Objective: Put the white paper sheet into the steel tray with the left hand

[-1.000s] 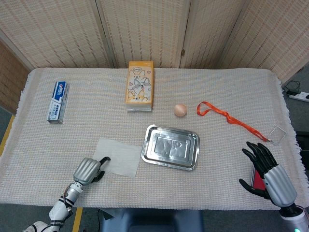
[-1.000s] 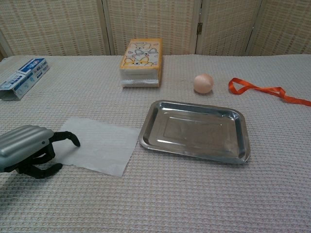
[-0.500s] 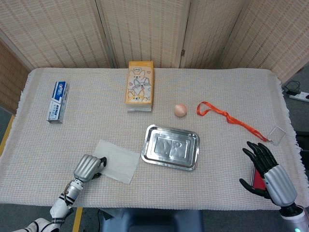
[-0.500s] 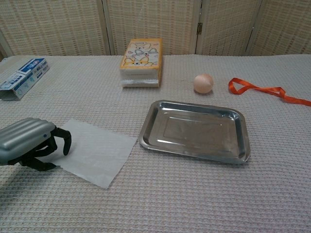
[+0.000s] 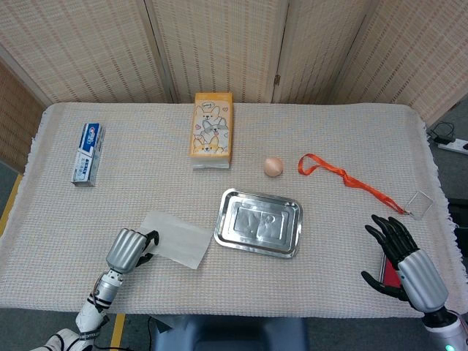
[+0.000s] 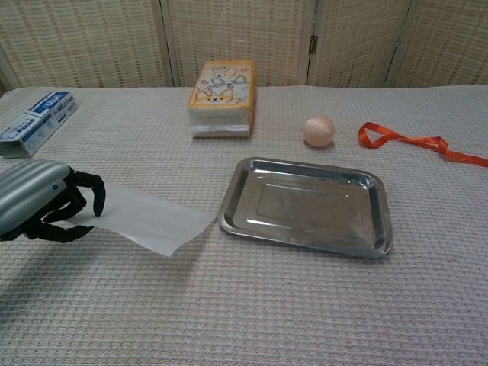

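The white paper sheet [image 5: 177, 236] [image 6: 149, 219] is lifted off the cloth on its left side, its right edge near the steel tray [image 5: 258, 223] [image 6: 309, 205]. My left hand [image 5: 128, 248] [image 6: 42, 202] grips the sheet's left edge with curled fingers, left of the tray. The tray lies empty at the table's middle. My right hand [image 5: 404, 262] hovers with fingers spread at the right front corner, holding nothing, and shows only in the head view.
An orange tissue pack [image 5: 212, 129] stands behind the tray, an egg [image 5: 273, 166] and an orange ribbon [image 5: 344, 178] to its back right. A toothpaste box [image 5: 88, 153] lies far left. A red object [image 5: 389, 276] sits under my right hand.
My left hand closed on the sheet's left edge and raised it; the sheet now hangs tilted off the cloth. The right hand has not moved.
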Robot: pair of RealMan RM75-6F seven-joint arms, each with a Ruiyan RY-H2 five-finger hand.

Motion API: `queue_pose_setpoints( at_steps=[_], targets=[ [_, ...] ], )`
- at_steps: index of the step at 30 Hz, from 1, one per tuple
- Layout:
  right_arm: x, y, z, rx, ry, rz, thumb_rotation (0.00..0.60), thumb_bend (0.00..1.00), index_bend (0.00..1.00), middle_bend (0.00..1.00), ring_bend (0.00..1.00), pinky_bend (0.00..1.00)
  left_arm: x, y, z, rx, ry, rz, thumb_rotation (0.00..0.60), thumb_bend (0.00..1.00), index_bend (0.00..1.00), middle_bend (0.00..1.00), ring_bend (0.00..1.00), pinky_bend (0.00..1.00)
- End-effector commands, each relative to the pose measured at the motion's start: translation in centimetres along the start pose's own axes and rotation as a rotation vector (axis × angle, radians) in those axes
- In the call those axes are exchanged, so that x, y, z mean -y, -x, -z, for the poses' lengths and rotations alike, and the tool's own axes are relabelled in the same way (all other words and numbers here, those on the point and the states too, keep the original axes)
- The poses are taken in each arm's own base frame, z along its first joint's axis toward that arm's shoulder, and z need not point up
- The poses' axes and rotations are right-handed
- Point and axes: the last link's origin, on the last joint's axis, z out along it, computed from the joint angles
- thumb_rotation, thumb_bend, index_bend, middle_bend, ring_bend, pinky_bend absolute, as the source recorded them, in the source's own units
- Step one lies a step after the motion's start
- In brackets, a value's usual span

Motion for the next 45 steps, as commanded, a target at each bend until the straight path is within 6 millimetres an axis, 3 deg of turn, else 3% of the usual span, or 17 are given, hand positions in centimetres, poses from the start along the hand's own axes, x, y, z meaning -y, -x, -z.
queue_pose_setpoints(
  at_steps=[1, 11, 19, 24, 36, 45],
  targets=[
    [0.0, -0.1, 0.0, -0.002, -0.001, -0.002, 0.600, 0.31, 0.00, 0.00, 0.00, 0.00, -0.1, -0.4, -0.1, -0.023, 0.007, -0.011, 0.600, 0.65, 0.71, 1.00, 1.00, 1.00],
    [-0.3, -1.4, 0.0, -0.050, 0.009, -0.026, 0.600, 0.31, 0.00, 0.00, 0.00, 0.00, -2.3, -3.3, -1.8, -0.166, 0.050, -0.045, 0.600, 0.66, 0.71, 1.00, 1.00, 1.00],
    [-0.4, -3.3, 0.4, -0.116, 0.008, -0.061, 0.600, 0.31, 0.00, 0.00, 0.00, 0.00, -6.8, -4.1, -3.8, -0.185, 0.072, -0.010, 0.600, 0.66, 0.71, 1.00, 1.00, 1.00],
    [-0.3, -5.3, 1.2, -0.193, -0.001, -0.089, 0.600, 0.31, 0.00, 0.00, 0.00, 0.00, -10.1, -3.0, -5.0, -0.148, 0.119, -0.008, 0.600, 0.66, 0.71, 1.00, 1.00, 1.00],
    [-1.3, -8.7, 2.8, -0.300, 0.068, -0.129, 0.600, 0.31, 0.00, 0.00, 0.00, 0.00, -14.9, 0.4, -6.7, -0.067, 0.212, -0.016, 0.600, 0.66, 0.71, 1.00, 1.00, 1.00],
    [-1.7, -9.3, 3.0, -0.299, 0.083, -0.147, 0.600, 0.31, 0.00, 0.00, 0.00, 0.00, -16.8, 2.0, -8.5, -0.043, 0.160, -0.054, 0.600, 0.67, 0.71, 1.00, 1.00, 1.00]
  ],
)
